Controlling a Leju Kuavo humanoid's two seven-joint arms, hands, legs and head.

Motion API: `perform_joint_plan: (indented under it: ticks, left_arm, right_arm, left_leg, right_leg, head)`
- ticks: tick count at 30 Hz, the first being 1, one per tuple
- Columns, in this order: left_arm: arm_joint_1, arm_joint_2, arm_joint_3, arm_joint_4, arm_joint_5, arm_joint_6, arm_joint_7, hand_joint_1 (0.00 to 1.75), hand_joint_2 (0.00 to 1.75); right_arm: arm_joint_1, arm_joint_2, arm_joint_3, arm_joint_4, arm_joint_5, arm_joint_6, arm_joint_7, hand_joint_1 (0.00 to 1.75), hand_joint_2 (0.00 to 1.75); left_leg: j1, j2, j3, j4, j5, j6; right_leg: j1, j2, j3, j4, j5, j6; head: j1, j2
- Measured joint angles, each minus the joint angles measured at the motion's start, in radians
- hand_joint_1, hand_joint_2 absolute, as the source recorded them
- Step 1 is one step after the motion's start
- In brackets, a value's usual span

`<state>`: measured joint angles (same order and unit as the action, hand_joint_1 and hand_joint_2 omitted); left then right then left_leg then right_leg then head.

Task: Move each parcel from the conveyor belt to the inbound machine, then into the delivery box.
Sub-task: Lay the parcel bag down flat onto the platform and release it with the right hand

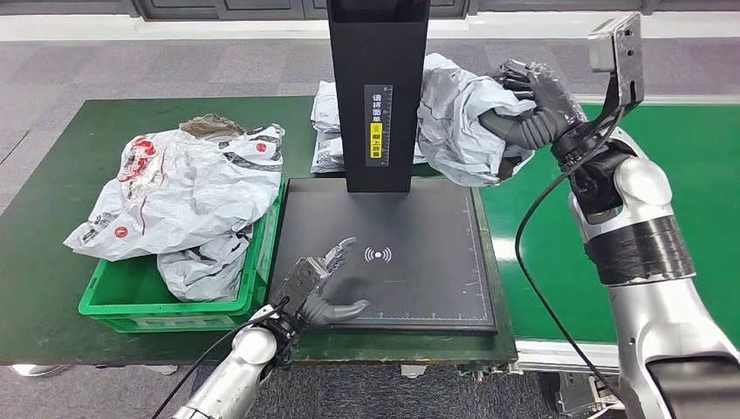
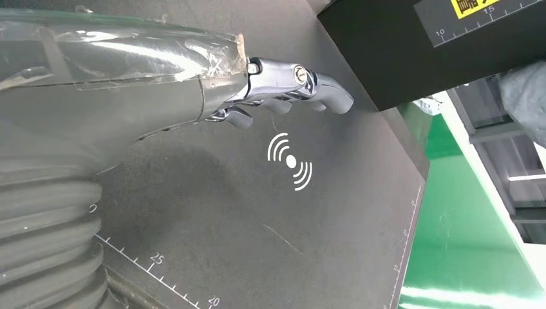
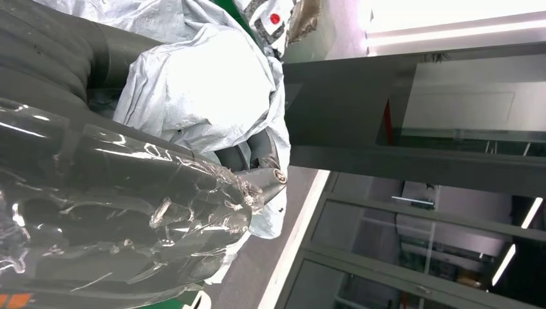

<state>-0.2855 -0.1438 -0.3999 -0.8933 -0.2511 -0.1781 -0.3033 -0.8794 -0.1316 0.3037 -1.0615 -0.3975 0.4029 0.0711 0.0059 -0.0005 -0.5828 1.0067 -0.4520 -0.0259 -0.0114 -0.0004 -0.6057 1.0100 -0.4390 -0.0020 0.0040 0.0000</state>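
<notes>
Head view: my right hand (image 1: 532, 109) grips a grey parcel (image 1: 458, 118) in the air beside the inbound machine (image 1: 384, 253); some bags already fill the delivery box (image 1: 113, 305). Left wrist view: my left hand (image 2: 283, 87) hovers over the machine, fingers spread, holding nothing. Right wrist view: fingers wrap the parcel.

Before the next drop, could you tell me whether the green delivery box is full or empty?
Full: the green delivery box holds grey and white parcels piled above its rim.

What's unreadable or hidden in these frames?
- Parcels behind the machine column, head view: the column hides most of them.
- Green delivery box, head view: bags heaped on top hide its inside.
- Right hand, right wrist view: the grey parcel covers the fingers.
- Yellow column label, left wrist view: mostly out of frame.
</notes>
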Motion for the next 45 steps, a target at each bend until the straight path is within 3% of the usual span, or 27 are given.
perform_joint_plan:
  ticks: [10, 17, 21, 24, 37, 45]
  left_arm:
    - [-0.024, -0.002, -0.023, 0.023, 0.02, 0.0, 0.0, 0.0, 1.75]
    - [-0.066, -0.02, -0.041, 0.049, 0.038, 0.005, 0.017, 0.0, 1.75]
    - [-0.068, -0.028, -0.043, 0.051, 0.037, 0.008, 0.028, 0.0, 1.75]
    - [-0.068, -0.029, -0.043, 0.051, 0.034, 0.009, 0.033, 0.0, 1.75]
    - [-0.065, -0.029, -0.043, 0.05, 0.014, 0.012, 0.045, 0.0, 1.75]
    - [-0.054, -0.03, -0.019, 0.043, -0.007, 0.021, 0.048, 0.0, 1.75]
  right_arm:
    - [-0.068, 0.024, 0.081, 0.055, -0.071, 0.001, 0.019, 1.75, 1.75]
    - [-0.151, 0.136, 0.162, 0.117, -0.131, -0.059, 0.062, 1.75, 1.75]
    - [-0.187, 0.193, 0.191, 0.137, -0.163, -0.083, 0.074, 0.14, 1.75]
    - [-0.203, 0.219, 0.205, 0.148, -0.176, -0.092, 0.081, 0.0, 1.75]
    - [-0.208, 0.265, 0.211, 0.189, -0.208, -0.101, 0.07, 0.0, 1.75]
    - [-0.108, 0.269, 0.211, 0.207, -0.187, -0.08, -0.023, 0.0, 1.75]
  left_leg:
    - [0.0, 0.0, 0.0, 0.0, 0.0, 0.0]
    - [0.001, 0.001, 0.0, 0.0, 0.001, -0.001]
    - [0.001, 0.001, -0.001, 0.0, 0.001, -0.001]
    - [0.001, 0.001, -0.001, 0.0, 0.001, -0.001]
    - [0.0, 0.0, -0.001, 0.0, 0.001, -0.001]
    - [0.001, 0.0, -0.001, 0.0, 0.001, -0.001]
  right_leg:
    - [0.0, 0.0, 0.0, 0.0, 0.0, 0.0]
    - [0.001, 0.002, -0.002, 0.0, 0.001, 0.0]
    - [0.001, 0.002, -0.002, 0.0, 0.001, 0.0]
    - [0.001, 0.001, -0.002, 0.0, 0.001, 0.0]
    - [0.001, 0.001, -0.002, 0.0, 0.001, 0.0]
    - [0.001, 0.001, -0.002, 0.0, 0.001, 0.0]
  head:
    - [0.0, 0.0]
    - [0.0, 0.0]
    - [0.0, 0.0]
    - [0.0, 0.0]
    - [0.0, 0.0]
    - [0.0, 0.0]
